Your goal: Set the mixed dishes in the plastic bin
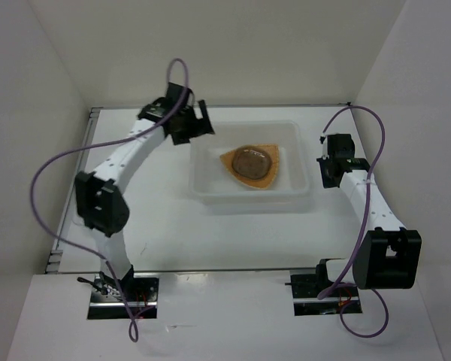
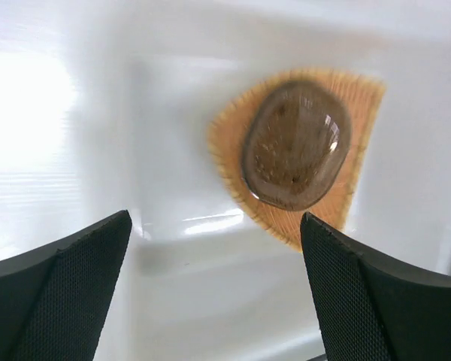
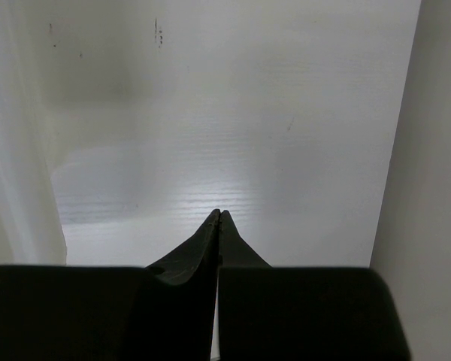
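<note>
Squarely inside plastic bin [image 1: 210, 192], saucer [image 1: 252, 160] atop plate [image 1: 228, 160]

Right gripper [image 3: 219, 216]: two black fingers [image 3: 195, 252] pressed flat together, the tips meeting in a thin upright seam. Its black housing [image 3: 301, 312] fills the bottom of the frame.

Table [image 3: 233, 135]: white, with faint horizontal grain, and brighter in a band just ahead of the fingertips. A few small dark specks [image 3: 157, 31] lie near the far end.

Plastic bin [image 3: 19, 165]: only a pale, translucent side wall shows, along the left edge.

Wall panel [image 3: 436, 150]: plain white and upright along the right edge, meeting the table in a straight line.
</note>
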You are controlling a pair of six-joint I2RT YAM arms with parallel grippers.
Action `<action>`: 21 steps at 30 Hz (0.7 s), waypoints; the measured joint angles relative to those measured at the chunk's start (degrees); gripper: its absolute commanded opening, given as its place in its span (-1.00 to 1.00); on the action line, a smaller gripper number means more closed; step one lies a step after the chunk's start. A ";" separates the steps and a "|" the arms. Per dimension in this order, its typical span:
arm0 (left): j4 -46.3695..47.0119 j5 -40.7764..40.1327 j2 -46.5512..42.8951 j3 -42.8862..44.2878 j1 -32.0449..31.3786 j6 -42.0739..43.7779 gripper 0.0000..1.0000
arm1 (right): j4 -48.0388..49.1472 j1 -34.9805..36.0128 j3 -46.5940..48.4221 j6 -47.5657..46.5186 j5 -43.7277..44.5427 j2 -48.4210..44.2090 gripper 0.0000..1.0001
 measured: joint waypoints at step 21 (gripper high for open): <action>-0.92 -1.05 -16.41 -25.81 37.24 6.05 0.78 | 0.81 0.00 -0.11 0.00 -0.63 0.00 -0.97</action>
